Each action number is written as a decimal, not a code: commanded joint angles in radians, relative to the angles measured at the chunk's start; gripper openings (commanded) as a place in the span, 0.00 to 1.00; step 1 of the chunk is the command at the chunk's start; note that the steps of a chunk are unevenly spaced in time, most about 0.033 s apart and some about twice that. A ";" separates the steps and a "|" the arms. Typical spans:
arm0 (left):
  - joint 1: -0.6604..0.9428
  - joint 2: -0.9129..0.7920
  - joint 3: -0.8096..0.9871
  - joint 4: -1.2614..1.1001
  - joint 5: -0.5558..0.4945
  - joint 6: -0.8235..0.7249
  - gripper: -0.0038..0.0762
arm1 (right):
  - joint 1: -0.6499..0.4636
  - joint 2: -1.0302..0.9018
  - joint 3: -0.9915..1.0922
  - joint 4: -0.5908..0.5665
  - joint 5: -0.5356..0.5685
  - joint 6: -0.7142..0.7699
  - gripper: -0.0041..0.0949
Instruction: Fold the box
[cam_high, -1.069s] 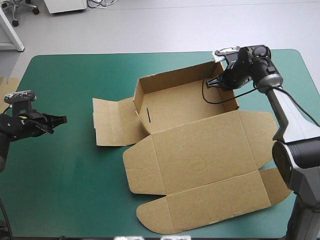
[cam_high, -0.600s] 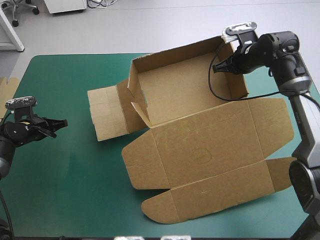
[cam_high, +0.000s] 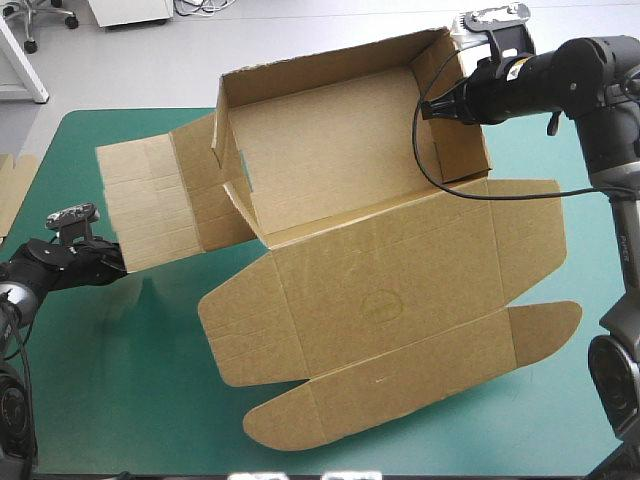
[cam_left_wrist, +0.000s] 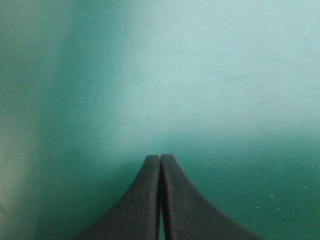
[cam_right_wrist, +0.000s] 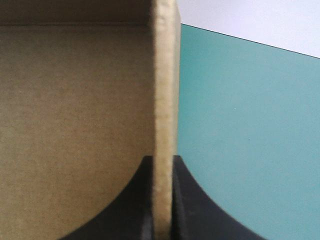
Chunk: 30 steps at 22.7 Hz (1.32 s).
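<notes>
Plain brown box (cam_high: 350, 190), teal-green cover (cam_high: 150, 380), black left claw (cam_left_wrist: 160, 158)

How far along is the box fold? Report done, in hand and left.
Done: the box's back wall and right wall stand up as a tray. In hand: the right gripper is shut on the right wall, holding the box off the teal-green cover; the left gripper is shut, empty, by the left flap. Left: that left flap lies spread out untucked, and the lid is flat.

We are seeing the box (cam_high: 350, 200) tilting above the tabletop (cam_high: 120, 400), its tray toward the far edge and its lid toward the near edge. Our right pincer (cam_high: 428, 112) is sitting astride the tray's right wall, and our left pincer (cam_high: 112, 264) is lying near the tabletop's left edge, just beside the box's left flap.
</notes>
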 joint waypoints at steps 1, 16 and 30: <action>-0.007 -0.030 -0.024 -0.305 -0.009 0.236 0.04 | -0.005 -0.057 -0.035 0.062 -0.002 -0.001 0.02; -0.007 -0.028 -0.028 -1.069 0.717 0.773 0.13 | -0.005 -0.057 -0.033 0.047 -0.003 0.002 0.02; -0.163 -0.052 -0.075 -1.155 0.804 0.614 0.57 | -0.005 -0.039 -0.033 -0.014 -0.009 0.015 0.02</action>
